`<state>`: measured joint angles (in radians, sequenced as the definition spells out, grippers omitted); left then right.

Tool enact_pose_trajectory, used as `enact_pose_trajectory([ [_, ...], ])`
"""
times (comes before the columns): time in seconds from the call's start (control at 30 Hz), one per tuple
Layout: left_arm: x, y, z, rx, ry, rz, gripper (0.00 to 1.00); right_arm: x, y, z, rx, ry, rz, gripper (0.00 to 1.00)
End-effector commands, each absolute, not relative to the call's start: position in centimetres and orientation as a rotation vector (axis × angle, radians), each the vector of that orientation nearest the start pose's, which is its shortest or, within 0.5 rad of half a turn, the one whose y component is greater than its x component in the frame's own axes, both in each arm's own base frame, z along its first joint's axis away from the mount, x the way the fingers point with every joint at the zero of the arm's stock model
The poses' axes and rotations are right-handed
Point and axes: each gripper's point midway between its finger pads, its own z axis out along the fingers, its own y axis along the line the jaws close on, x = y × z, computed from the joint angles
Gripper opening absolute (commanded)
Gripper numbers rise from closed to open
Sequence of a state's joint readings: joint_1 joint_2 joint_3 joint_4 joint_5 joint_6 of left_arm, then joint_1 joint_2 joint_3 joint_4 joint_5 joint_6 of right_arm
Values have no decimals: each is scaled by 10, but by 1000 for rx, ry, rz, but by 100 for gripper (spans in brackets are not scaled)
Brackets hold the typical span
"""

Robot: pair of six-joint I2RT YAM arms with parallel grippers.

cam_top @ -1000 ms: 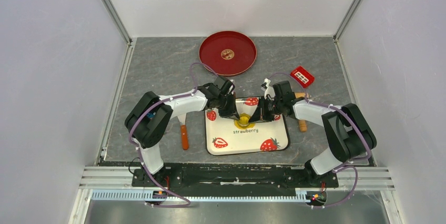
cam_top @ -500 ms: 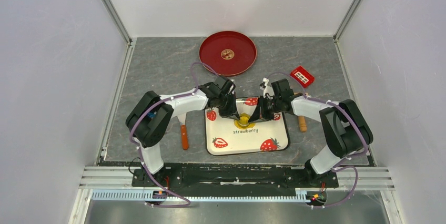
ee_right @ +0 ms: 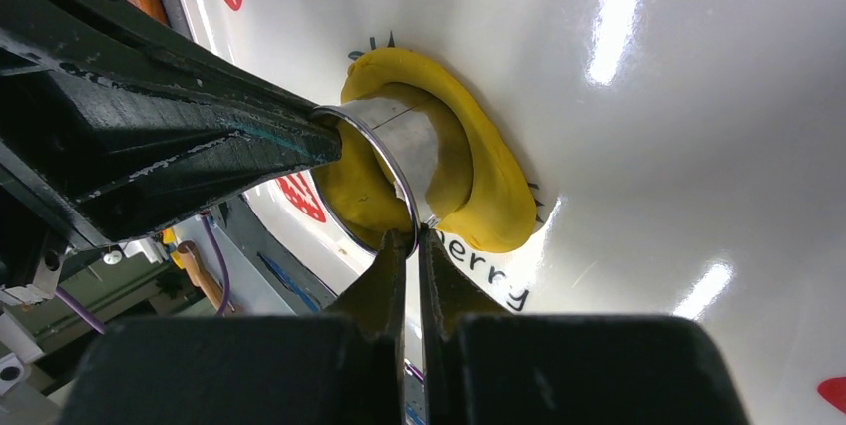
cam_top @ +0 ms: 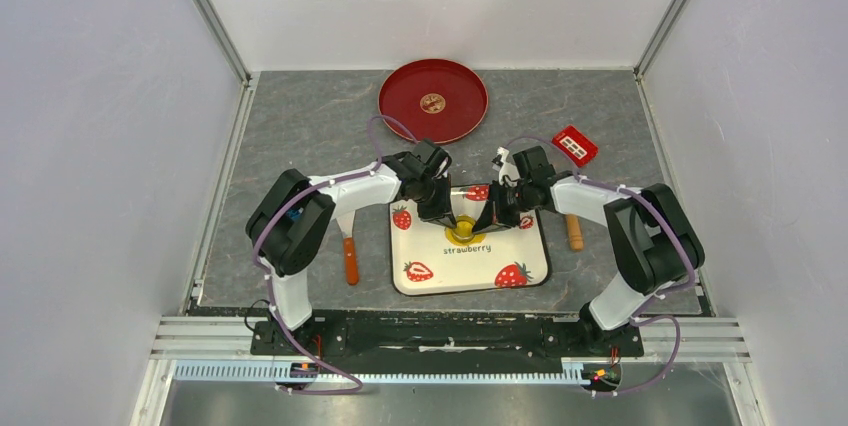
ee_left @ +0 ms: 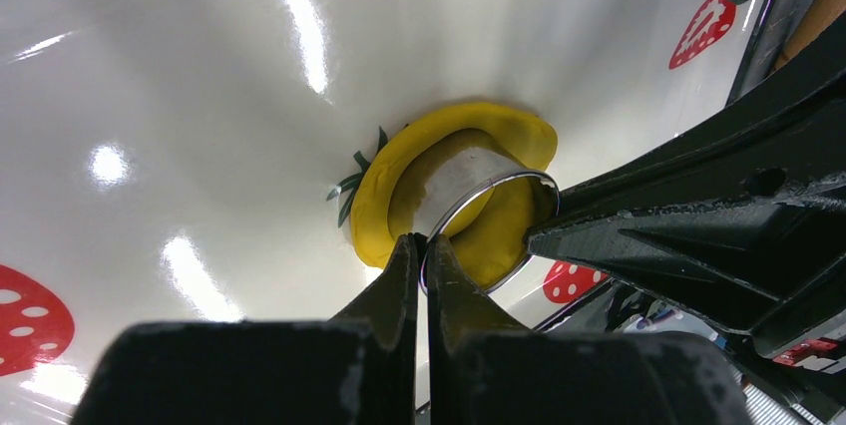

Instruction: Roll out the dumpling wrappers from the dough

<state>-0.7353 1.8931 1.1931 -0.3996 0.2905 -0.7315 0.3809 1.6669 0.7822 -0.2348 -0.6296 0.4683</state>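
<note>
Left wrist view: your left tool [ee_left: 419, 242] and right tool [ee_right: 411, 235] pinch the ring [ee_left: 454, 171] tight, likely pushing it into the dough [ee_left: 377, 208] to cut.

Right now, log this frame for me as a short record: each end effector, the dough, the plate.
left end effector: shut on the rim of the metal ring
right end effector: shut on the opposite rim
metal ring: standing on yellow dough
yellow dough: flattened, on strawberry tray
red plate: far side, empty
</note>
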Motion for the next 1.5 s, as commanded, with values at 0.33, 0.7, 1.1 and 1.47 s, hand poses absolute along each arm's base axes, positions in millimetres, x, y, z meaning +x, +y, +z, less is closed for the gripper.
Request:
enact_pose_trajectory([
  [0.33, 227, -286, -66, 137, 3041, -372, 2, 211, 148, -82, -194, 3019, 395, 0],
  [0.7, 227, -286, -66, 139, 3041, -377, 2, 210, 149, -84, -197, 3026, 381, 0],
  [1.1, 226, -286, -64, 139, 3037, -383, 2, 213, 150, -78, -202, 3011, 376, 0],
  [1.47, 235, -291, -36, 160, 3003, -408, 2, 236, 173, -40, -265, 2900, 521, 7],
])
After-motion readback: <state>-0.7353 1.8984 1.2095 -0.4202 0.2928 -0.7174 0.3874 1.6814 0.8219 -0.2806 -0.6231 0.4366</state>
